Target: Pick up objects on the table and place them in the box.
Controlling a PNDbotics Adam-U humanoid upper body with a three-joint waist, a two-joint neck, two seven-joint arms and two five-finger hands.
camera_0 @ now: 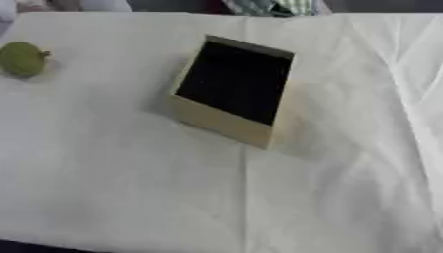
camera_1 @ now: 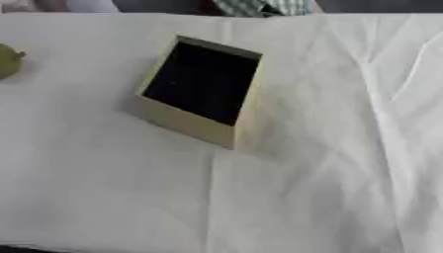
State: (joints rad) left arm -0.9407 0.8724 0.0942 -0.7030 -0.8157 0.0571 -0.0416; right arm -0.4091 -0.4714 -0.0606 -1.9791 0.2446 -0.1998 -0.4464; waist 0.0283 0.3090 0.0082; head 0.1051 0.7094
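A tan box (camera_0: 221, 120) with a dark open inside stands near the middle of the white-covered table (camera_0: 121, 188), turned at an angle. A green round fruit with a short stem (camera_0: 22, 59) lies at the far left of the table, well apart from the box. Neither of my hands shows in either view.
The white cloth has creases running down the right side (camera_1: 389, 99). At the far edge of the table, bits of clothing (camera_0: 268, 7) show.
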